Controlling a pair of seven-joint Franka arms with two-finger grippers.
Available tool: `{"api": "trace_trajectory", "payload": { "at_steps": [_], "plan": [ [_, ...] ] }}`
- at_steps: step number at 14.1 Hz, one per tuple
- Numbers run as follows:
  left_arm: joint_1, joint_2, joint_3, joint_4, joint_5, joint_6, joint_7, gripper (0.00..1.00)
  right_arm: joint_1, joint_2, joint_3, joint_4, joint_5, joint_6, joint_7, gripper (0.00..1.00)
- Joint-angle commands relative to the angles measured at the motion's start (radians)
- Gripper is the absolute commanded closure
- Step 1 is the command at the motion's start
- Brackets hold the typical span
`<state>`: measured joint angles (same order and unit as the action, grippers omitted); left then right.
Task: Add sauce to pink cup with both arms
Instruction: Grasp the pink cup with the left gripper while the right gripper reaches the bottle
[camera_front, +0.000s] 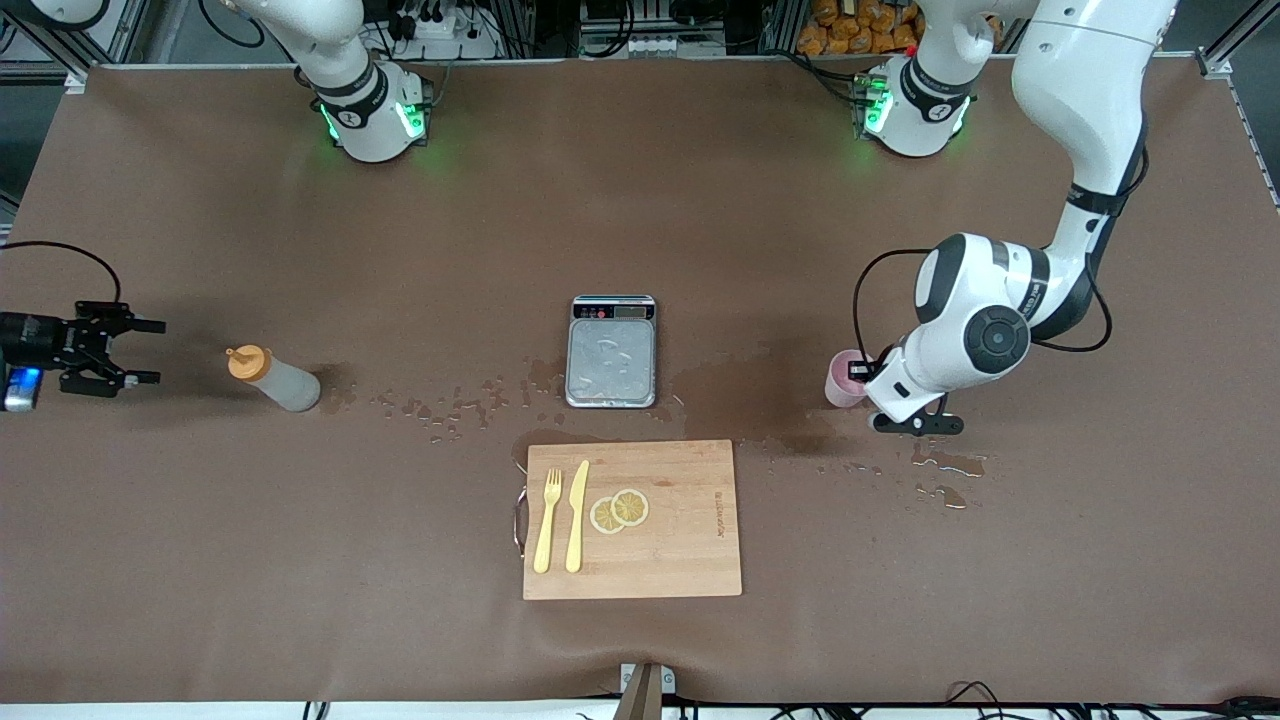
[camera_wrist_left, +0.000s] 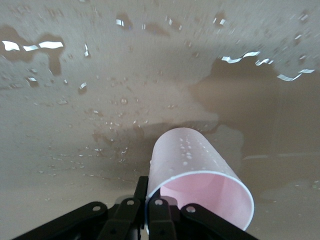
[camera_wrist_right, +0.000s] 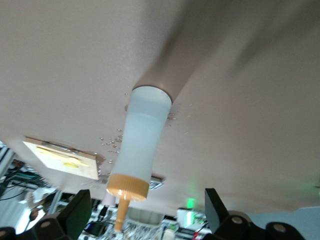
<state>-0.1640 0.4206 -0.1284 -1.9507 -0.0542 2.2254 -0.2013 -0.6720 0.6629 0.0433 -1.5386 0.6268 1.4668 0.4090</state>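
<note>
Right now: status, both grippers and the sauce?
Left gripper shut on pink cup rim. Right gripper open beside sauce bottle, not touching. Nothing between them.

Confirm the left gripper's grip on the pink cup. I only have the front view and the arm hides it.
Observer: The left gripper is shut on the pink cup, pinching its rim wall.
Operator: Cup upright?
Observer: Yes, standing on the wet table, with droplets on its outer wall.
Operator: Right side?
Observer: The right gripper is open, with the sauce bottle standing just beyond its fingertips, untouched.
</note>
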Motion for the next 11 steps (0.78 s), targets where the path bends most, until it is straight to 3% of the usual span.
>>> {"api": "trace_trajectory", "payload": {
  "at_steps": [1, 4, 11],
  "plan": [
    [-0.002, -0.084, -0.005, -0.011, -0.016, -0.007, -0.02, 1.0, -0.031, 0.067, 0.018, 0.025, 0.057, -0.02, 0.045, 0.0],
    [-0.002, -0.121, -0.052, -0.004, -0.038, -0.01, -0.096, 1.0, -0.043, 0.128, 0.018, 0.026, 0.18, -0.017, 0.085, 0.0],
    [-0.052, -0.097, -0.218, 0.13, -0.033, -0.056, -0.416, 1.0, -0.031, 0.221, 0.018, 0.026, 0.249, -0.013, 0.102, 0.0]
  ]
}}
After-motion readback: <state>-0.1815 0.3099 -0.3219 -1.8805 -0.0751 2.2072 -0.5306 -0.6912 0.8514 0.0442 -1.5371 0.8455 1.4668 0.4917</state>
